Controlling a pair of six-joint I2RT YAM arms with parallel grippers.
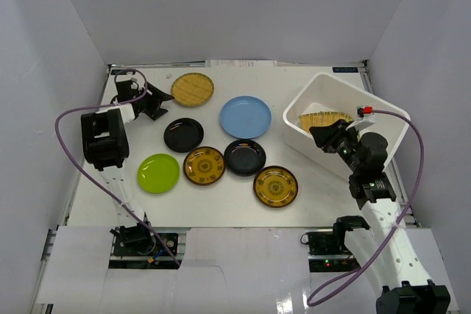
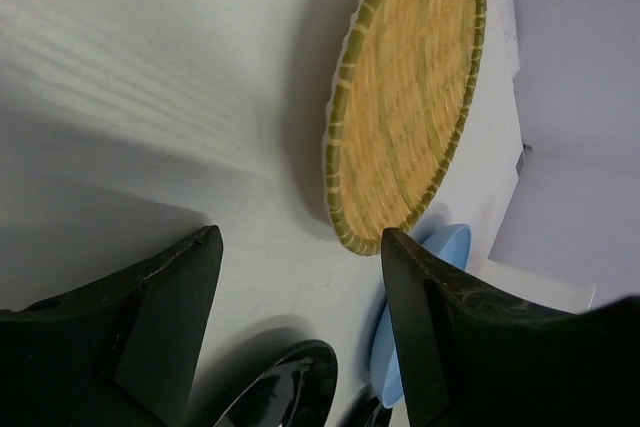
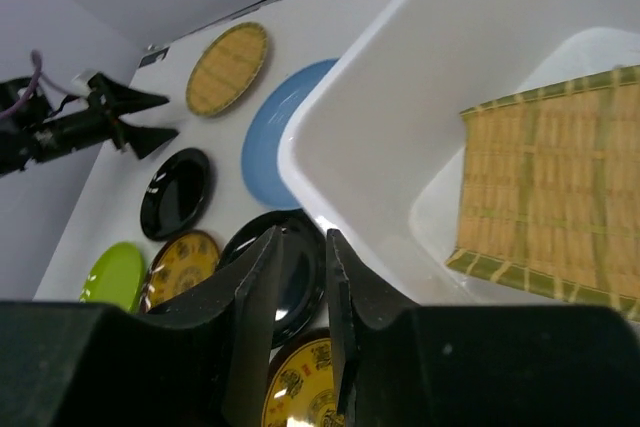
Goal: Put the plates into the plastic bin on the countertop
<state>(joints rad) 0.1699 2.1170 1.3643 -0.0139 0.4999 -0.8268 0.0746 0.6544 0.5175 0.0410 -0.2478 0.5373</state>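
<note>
Plates lying across the countertop, one resting in the bin

Seen from above, the left gripper (image 2: 300,239) is sitting low over the far-left part of the large flat white countertop (image 1: 221,200). Its jaws are standing wide apart and gripping nothing. Just past its fingertips, at about 2 o'clock, a round tan woven-look plate (image 1: 193,89) is lying flat. A glossy lime green plate (image 1: 158,173) is sitting at the gripper's 6 o'clock.

Moving right, a glossy black plate (image 1: 183,134) is resting near the middle, with an amber patterned plate (image 1: 204,165) at its 5 o'clock. A larger light blue plate (image 1: 245,116) is lying at 12 o'clock of a second black plate (image 1: 244,157). A second amber plate (image 1: 275,186) is sitting at about 4 o'clock of that one.

At far right, the white rectangular plastic bin (image 1: 383,112) is holding a second tan woven plate (image 3: 540,197). The right gripper (image 3: 300,237) is hanging at the bin's 8 o'clock edge, its jaws a narrow slit apart and holding nothing.
</note>
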